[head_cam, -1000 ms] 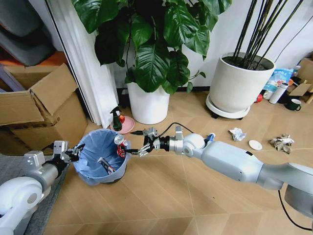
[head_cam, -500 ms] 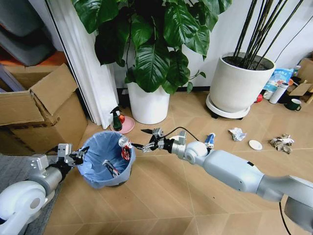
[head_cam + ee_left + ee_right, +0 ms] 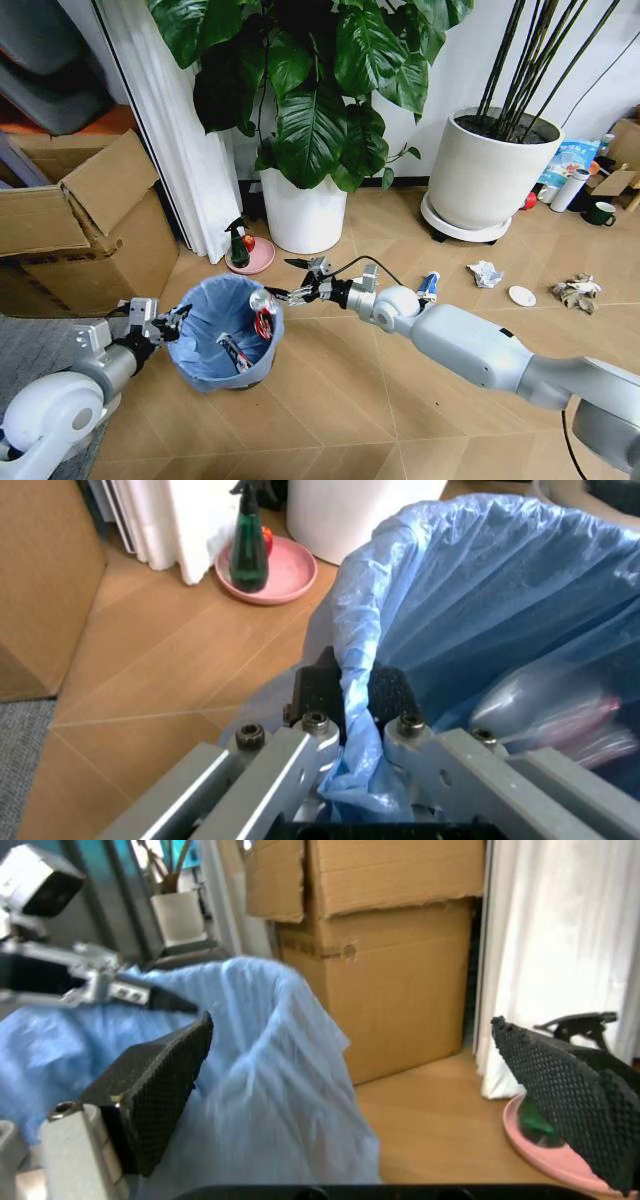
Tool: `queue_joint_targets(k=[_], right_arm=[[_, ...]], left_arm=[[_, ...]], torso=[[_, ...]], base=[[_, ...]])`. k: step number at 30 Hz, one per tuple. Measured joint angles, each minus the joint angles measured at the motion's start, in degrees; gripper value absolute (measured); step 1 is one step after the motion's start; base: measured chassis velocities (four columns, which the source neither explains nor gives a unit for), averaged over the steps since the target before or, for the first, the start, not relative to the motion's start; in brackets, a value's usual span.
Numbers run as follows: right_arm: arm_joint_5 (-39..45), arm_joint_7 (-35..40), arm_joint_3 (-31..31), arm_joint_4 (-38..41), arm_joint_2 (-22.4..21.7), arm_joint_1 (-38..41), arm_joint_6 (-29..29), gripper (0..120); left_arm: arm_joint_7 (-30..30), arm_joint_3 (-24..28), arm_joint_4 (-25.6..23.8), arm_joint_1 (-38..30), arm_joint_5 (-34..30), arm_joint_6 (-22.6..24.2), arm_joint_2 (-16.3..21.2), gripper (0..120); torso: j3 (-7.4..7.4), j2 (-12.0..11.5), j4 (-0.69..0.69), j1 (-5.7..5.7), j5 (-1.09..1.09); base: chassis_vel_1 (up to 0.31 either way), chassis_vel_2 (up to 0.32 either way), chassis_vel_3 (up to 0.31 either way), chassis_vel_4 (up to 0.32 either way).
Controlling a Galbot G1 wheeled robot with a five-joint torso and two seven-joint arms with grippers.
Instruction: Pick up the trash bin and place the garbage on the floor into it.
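Left gripper (image 3: 172, 322) was clamped on the rim of the trash bin (image 3: 215, 355), and in the left wrist view I saw its two black pads (image 3: 392, 695) pinching a fold of the light blue liner between them. I had the bin held just above the wooden floor (image 3: 330, 420), tilted a little, near the cardboard box (image 3: 95, 235) and the white curtain.

My right gripper (image 3: 296, 285) was stretched out over the bin's far rim with its fingers spread wide apart and nothing between them; the right wrist view showed both mesh pads well separated with the blue liner (image 3: 270, 1087) below. A red can (image 3: 263, 318) sat just inside the bin against the liner, close beneath that gripper, and a black, white and red packet (image 3: 234, 353) lay lower in the bag.

Out on the floor to the right I could see more garbage: a blue-white packet (image 3: 429, 286) beside my right arm, a white paper ball (image 3: 485, 273), a white disc (image 3: 521, 296) and a grey-brown paper wad (image 3: 575, 291).

A green spray bottle (image 3: 237, 244) stood on a pink dish (image 3: 258, 260) by the white plant pot (image 3: 302, 214).
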Motion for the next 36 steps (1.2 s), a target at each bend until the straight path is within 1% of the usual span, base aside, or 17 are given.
queue_joint_targets(k=[1, 2, 4, 5, 6, 7, 10, 14, 16, 17, 18, 21, 22, 26, 27, 31, 36], right_arm=[[-0.80, 3.28, 0.41, 0.05, 0.25, -0.70, -0.09, 100], [-0.80, 3.28, 0.41, 0.05, 0.25, -0.70, -0.09, 100], [-2.71, 11.83, 1.84, -0.10, 0.20, -2.59, 0.28, 100], [-2.81, 12.19, 1.92, -0.12, 0.18, -2.69, 0.32, 100], [-4.80, 17.64, 4.12, -0.63, -1.02, -5.49, 0.28, 100], [-4.80, 17.64, 4.12, -0.63, -1.02, -5.49, 0.28, 100], [-5.80, 22.44, 9.15, -0.53, -3.91, -10.65, -0.79, 100], [-5.84, 24.00, 12.86, 0.01, -5.33, -13.85, -1.79, 100], [-5.89, 24.95, 18.34, 0.35, -6.23, -17.98, -2.89, 100], [-5.89, 24.95, 18.34, 0.35, -6.23, -17.98, -2.89, 100], [-5.97, 25.16, 20.26, 0.45, -6.32, -19.37, -3.11, 100], [-7.12, 25.69, 28.36, 0.71, -6.20, -25.40, -3.93, 100], [-7.12, 25.69, 28.36, 0.71, -6.20, -25.40, -3.93, 100], [-8.64, 25.82, 36.43, 1.68, -5.83, -32.10, -4.81, 100], [-8.64, 25.82, 36.43, 1.68, -5.83, -32.10, -4.81, 100], [-9.58, 25.33, 41.29, 2.35, -5.65, -36.05, -5.11, 100], [-10.23, 24.72, 43.14, 2.35, -5.33, -37.66, -5.14, 100]], left_arm=[[-0.08, 0.18, 0.06, -0.08, 0.01, 0.00, 0.01, 0], [-0.08, 0.18, 0.06, -0.08, 0.01, 0.00, 0.01, 0], [-0.14, 0.41, 0.11, -0.20, 0.03, 0.01, 0.14, 0], [-0.14, 0.41, 0.11, -0.20, 0.03, 0.01, 0.14, 0], [-0.14, 0.48, 0.15, -0.21, 0.01, 0.01, 0.17, 0], [-0.14, 0.48, 0.15, -0.21, 0.01, 0.01, 0.17, 0], [-0.09, 0.38, 0.29, -0.18, 0.01, 0.01, 0.12, 0], [-0.06, 0.03, 0.53, -0.15, 0.02, 0.00, 0.07, 0], [-0.02, -0.51, 0.85, -0.20, -0.03, -0.02, -0.29, 0], [-0.02, -0.51, 0.85, -0.20, -0.03, -0.02, -0.29, 0], [-0.02, -0.75, 0.96, -0.24, -0.06, -0.03, -0.46, 0], [0.06, -2.05, 1.47, -0.22, -0.17, -0.08, -1.22, 0], [0.06, -2.05, 1.47, -0.22, -0.17, -0.08, -1.22, 0], [0.36, -3.64, 2.08, 0.00, -0.30, -0.22, -1.63, 0], [0.36, -3.64, 2.08, 0.00, -0.30, -0.22, -1.63, 0], [0.50, -4.44, 2.57, 0.17, -0.41, -0.39, -1.79, 0], [0.55, -4.36, 2.58, 0.13, -0.42, -0.42, -1.78, 0]], torso=[[0.01, 0.00, 0.01, 0.00, 0.01], [0.01, 0.00, 0.01, 0.00, 0.01], [0.00, 0.00, 0.02, 0.00, 0.00], [0.00, 0.00, 0.02, 0.00, 0.00], [0.01, 0.00, 0.01, 0.00, 0.02], [0.01, 0.00, 0.01, 0.00, 0.02], [0.00, 0.00, -0.03, 0.00, 0.01], [0.00, 0.00, -0.03, 0.00, 0.03], [0.00, 0.00, -0.01, 0.00, 0.02], [0.00, 0.00, -0.01, 0.00, 0.02], [0.00, 0.00, 0.00, 0.00, 0.03], [0.00, 0.00, 0.00, -0.01, 0.02], [0.00, 0.00, 0.00, -0.01, 0.02], [0.00, 0.00, -0.02, 0.00, 0.02], [0.00, 0.00, -0.02, 0.00, 0.02], [0.00, 0.00, -0.01, -0.01, 0.02], [0.00, 0.00, -0.01, -0.01, 0.03]], base=[[0.000, 0.000, 0.000, 0.000], [0.000, 0.000, 0.000, 0.000], [0.000, 0.000, 0.000, 0.000], [0.000, 0.000, 0.000, 0.000], [0.000, 0.000, 0.000, 0.000], [0.000, 0.000, 0.000, 0.000], [0.000, 0.000, 0.000, 0.000], [0.000, 0.000, 0.000, 0.000], [0.000, 0.000, 0.000, 0.000], [0.000, 0.000, 0.000, 0.000], [0.000, 0.000, 0.000, 0.000], [0.000, 0.000, 0.000, 0.000], [0.000, 0.000, 0.000, 0.000], [0.000, 0.000, 0.000, 0.000], [0.000, 0.000, 0.000, 0.000], [0.000, 0.000, 0.000, 0.000], [0.000, 0.000, 0.000, 0.000]])
